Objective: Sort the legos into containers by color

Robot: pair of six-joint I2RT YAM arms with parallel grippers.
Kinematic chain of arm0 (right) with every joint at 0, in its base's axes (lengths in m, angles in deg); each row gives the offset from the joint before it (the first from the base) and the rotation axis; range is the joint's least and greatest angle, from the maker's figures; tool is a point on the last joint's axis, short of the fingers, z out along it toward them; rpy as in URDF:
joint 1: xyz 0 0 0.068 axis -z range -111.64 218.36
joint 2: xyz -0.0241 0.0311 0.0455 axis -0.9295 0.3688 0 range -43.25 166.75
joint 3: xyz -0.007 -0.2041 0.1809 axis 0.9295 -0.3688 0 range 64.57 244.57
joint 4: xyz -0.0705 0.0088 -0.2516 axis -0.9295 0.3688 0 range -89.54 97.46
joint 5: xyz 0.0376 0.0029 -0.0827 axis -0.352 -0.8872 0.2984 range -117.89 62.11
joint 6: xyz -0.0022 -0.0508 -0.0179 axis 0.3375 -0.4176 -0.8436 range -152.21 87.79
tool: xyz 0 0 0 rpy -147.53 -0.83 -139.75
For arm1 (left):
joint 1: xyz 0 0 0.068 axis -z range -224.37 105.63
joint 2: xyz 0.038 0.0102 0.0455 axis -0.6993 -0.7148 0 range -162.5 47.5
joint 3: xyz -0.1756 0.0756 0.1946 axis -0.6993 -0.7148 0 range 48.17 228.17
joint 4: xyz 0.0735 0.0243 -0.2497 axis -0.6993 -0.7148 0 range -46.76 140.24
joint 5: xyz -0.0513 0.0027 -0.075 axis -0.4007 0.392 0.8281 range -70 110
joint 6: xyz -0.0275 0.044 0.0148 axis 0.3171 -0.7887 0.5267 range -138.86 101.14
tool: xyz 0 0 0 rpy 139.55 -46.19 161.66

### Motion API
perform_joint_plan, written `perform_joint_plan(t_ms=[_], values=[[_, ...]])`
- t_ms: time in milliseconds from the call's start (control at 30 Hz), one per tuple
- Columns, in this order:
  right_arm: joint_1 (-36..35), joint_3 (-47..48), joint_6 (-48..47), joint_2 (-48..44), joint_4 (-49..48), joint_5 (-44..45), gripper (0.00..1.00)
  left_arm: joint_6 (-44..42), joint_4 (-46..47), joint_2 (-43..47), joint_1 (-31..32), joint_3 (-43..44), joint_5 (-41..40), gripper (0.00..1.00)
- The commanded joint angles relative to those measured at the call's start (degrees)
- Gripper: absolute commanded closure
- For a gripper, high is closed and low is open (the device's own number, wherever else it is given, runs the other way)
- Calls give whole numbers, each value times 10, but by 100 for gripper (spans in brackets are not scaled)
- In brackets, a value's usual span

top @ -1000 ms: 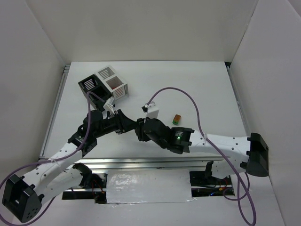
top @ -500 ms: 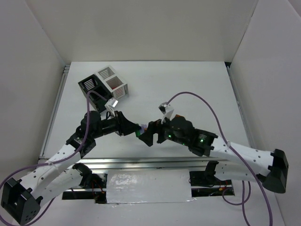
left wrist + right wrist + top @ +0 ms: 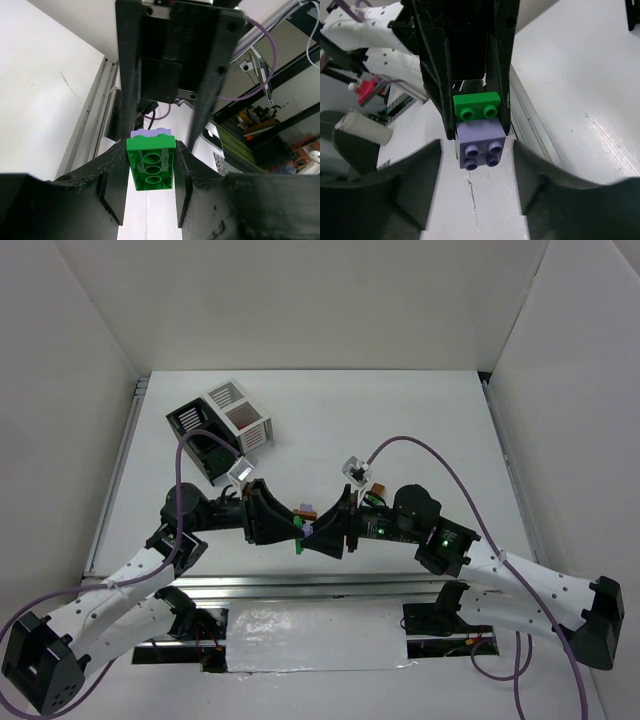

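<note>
A green lego (image 3: 151,164) with a pale purple lego (image 3: 151,132) stuck to its far end is pinched in my left gripper (image 3: 151,150), which is shut on the green one. In the right wrist view the purple lego (image 3: 479,145) points at the camera and the green lego (image 3: 477,107) sits behind it. My right gripper (image 3: 476,150) is open, its fingers (image 3: 427,165) standing wide on either side of the purple lego without touching it. From above, the left gripper (image 3: 290,528) and right gripper (image 3: 322,533) meet tip to tip near the table's front edge. The black container (image 3: 192,420) and white container (image 3: 240,410) stand at the back left.
A brown lego (image 3: 377,489) lies on the table just behind the right arm's wrist. The metal rail (image 3: 300,585) runs along the near edge right below both grippers. White walls close the table in on three sides.
The right arm has risen and turned to face the left gripper. Its jaws opened and now flank the purple lego. The left gripper kept its hold and shifted slightly nearer.
</note>
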Motion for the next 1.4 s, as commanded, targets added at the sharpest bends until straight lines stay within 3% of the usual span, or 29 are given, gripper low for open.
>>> perform_joint_plan(t_ms=[0,67,100,133,200,367,467,700,767,800,833,900,1133,1367], values=[[2,5,2,13,-62,-56,41,17,80,10,3,-5,33,100],[2,3,3,14,-71,-59,52,15,74,10,3,-5,34,100],[2,2,4,13,-77,-59,80,13,70,9,4,-3,34,100],[3,2,5,9,-76,-55,93,12,67,10,3,-2,33,100],[2,2,-4,5,-68,-45,99,2,46,12,4,3,25,100],[19,-28,-23,-30,-49,-26,100,-53,-40,36,3,38,-24,100],[57,-57,-14,-69,-34,9,100,-115,-164,52,-6,83,-83,100],[97,-74,-9,-128,40,131,100,-182,-394,25,-99,185,-213,100],[96,-67,-5,-119,62,166,100,-187,-510,-10,-107,250,-396,100],[97,-64,-4,-115,62,172,100,-185,-539,-41,-108,270,-541,100],[96,-64,-1,-111,62,173,100,-173,-572,-57,-109,305,-602,100],[96,-67,2,-98,58,166,100,-149,-578,-98,-120,337,-722,100],[94,-68,8,-95,54,161,100,-136,-410,-196,-143,333,-924,97],[93,-90,6,-106,53,154,100,-163,-348,-299,-181,356,-941,79]])
